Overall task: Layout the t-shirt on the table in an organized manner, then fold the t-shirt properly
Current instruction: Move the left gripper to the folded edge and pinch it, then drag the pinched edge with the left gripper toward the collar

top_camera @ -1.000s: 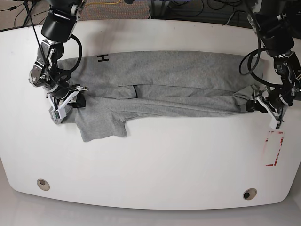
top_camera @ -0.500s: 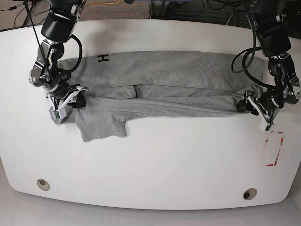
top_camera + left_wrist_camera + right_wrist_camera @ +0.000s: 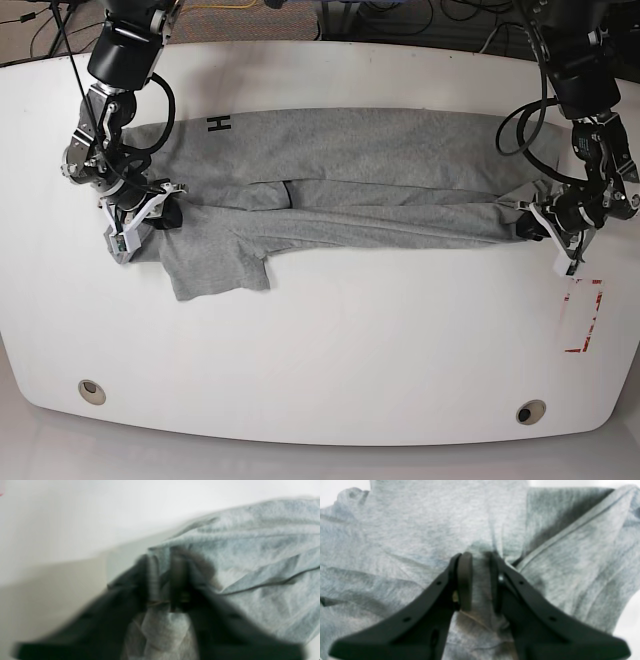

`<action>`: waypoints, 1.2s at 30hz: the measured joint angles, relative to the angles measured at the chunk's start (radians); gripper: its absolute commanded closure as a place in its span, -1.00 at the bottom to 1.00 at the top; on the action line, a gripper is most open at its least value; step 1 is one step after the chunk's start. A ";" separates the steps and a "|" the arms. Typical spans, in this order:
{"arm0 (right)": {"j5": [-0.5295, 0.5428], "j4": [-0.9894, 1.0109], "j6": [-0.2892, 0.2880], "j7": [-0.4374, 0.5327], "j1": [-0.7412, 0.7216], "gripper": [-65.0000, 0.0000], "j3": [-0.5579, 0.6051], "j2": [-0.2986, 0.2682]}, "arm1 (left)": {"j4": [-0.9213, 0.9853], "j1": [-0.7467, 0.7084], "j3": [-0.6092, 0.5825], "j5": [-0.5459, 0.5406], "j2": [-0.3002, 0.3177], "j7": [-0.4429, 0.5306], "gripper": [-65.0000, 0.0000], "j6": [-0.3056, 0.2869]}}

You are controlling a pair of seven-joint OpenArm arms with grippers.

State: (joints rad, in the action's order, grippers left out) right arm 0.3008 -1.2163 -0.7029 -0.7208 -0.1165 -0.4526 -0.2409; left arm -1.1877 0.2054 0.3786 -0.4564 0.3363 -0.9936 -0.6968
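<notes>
The left gripper [image 3: 533, 224] sits at the t-shirt's [image 3: 350, 175] end on the base view's right, and its wrist camera, though blurred, shows the 2 dark fingers [image 3: 153, 580] drawn close together with a bunched ridge of grey cloth [image 3: 160, 620] pinched between them. The right gripper [image 3: 160, 212] is at the opposite end of the garment, on that view's left; its wrist view shows the 2 black fingers [image 3: 465, 580] nearly closed on a narrow fold of the same grey fabric [image 3: 481, 585], which runs up between the pads.

The t-shirt lies stretched lengthwise across the far half of the white table [image 3: 330, 350], folded over on itself into a long band between the 2 arms. A black letter H [image 3: 218, 125] shows near the upper corner on the base view's left. One sleeve-like flap [image 3: 215, 265] hangs out of the band toward the near edge, lying flat on the tabletop just beside the right gripper. A seam line crosses the cloth diagonally in the right wrist view.

On the bare tabletop, a red-outlined rectangle mark [image 3: 583, 315] lies just below the left gripper, apart from the cloth, and 2 round grommet holes [image 3: 92, 391] sit near the front edge, well apart from each other.
</notes>
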 measured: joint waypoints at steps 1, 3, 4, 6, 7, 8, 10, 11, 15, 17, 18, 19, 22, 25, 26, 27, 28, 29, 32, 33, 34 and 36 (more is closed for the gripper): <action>0.000 0.000 0.000 0.000 0.000 0.64 0.000 0.000 | 0.000 -0.003 0.000 0.001 0.000 0.000 1.00 0.000; 0.000 0.000 0.000 0.000 0.000 0.64 0.000 0.000 | 0.000 -0.007 0.002 0.015 0.001 0.000 0.96 0.000; 0.000 0.000 0.000 0.000 0.000 0.64 0.000 0.000 | 0.000 -0.008 0.004 0.024 0.000 0.000 0.97 0.000; 0.000 0.000 0.000 0.000 0.000 0.64 0.000 0.000 | -0.001 -0.009 0.007 0.039 -0.001 0.000 0.98 0.000; 0.000 0.000 0.000 0.000 0.000 0.64 0.000 0.000 | -0.001 -0.009 0.009 0.042 -0.001 -0.001 0.98 0.000; 0.000 0.000 0.000 0.000 0.000 0.64 0.000 0.000 | -0.001 -0.009 0.016 0.042 -0.002 0.000 0.98 0.000; 0.000 0.000 0.000 0.000 0.000 0.64 0.000 0.000 | -0.002 -0.008 0.034 0.040 -0.003 0.000 0.98 0.000; 0.000 0.000 0.000 0.000 0.000 0.64 0.000 0.000 | -0.006 -0.008 0.045 0.040 -0.004 0.000 0.98 0.000; 0.000 0.000 0.000 0.000 0.000 0.64 0.000 0.000 | -0.058 -0.014 0.065 0.045 -0.002 -0.005 0.98 0.000; 0.000 0.000 0.000 0.000 0.000 0.64 0.000 0.000 | -0.098 -0.012 0.065 0.044 0.000 -0.005 0.98 0.000; 0.000 0.000 0.000 0.000 0.000 0.64 0.000 0.000 | -0.119 -0.010 0.065 0.045 0.000 -0.005 0.98 0.000; 0.000 0.000 0.000 0.000 0.000 0.64 0.000 0.000 | -0.137 -0.008 0.064 0.042 0.000 -0.004 0.98 0.000; 0.001 0.000 0.000 0.000 0.000 0.64 0.000 0.000 | -0.187 -0.006 0.064 0.039 -0.002 -0.004 0.98 0.000; 0.003 0.000 0.000 0.000 0.000 0.64 0.000 0.000 | -0.225 -0.006 0.064 0.039 -0.001 -0.018 0.98 0.000; 0.003 0.000 0.000 0.000 0.000 0.64 0.000 0.000 | -0.236 -0.006 0.064 0.039 -0.001 -0.034 0.98 0.000; 0.003 0.000 0.000 -0.001 0.000 0.64 0.000 0.000 | -0.250 -0.006 0.064 0.040 -0.001 -0.056 0.98 0.000; 0.003 0.000 0.000 -0.001 0.000 0.64 0.000 0.000 | -0.261 -0.007 0.064 0.041 -0.001 -0.069 0.98 0.000; 0.003 0.000 0.000 -0.001 0.000 0.64 0.000 0.000 | -0.274 -0.009 0.064 0.041 -0.001 -0.076 0.98 0.000; 0.003 0.000 0.000 -0.001 0.000 0.64 0.000 0.000 | -0.308 -0.012 0.064 0.040 -0.001 -0.084 0.98 0.000; 0.003 0.000 0.000 -0.001 0.000 0.64 0.000 0.000 | -0.317 -0.014 0.064 0.040 -0.001 -0.089 0.98 0.000; 0.003 0.000 0.000 0.000 0.000 0.64 0.000 0.000 | -0.330 -0.018 0.064 0.040 -0.001 -0.094 0.98 0.000; 0.003 0.000 0.000 -0.001 0.000 0.64 0.000 0.000 | -0.355 -0.027 0.064 0.035 -0.001 -0.104 0.98 0.000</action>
State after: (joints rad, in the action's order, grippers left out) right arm 0.3035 -1.2163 -0.7033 -0.7216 -0.1165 -0.4526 -0.2413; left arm -1.5429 0.1787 0.4423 -0.4210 0.3355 -1.0977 -0.6971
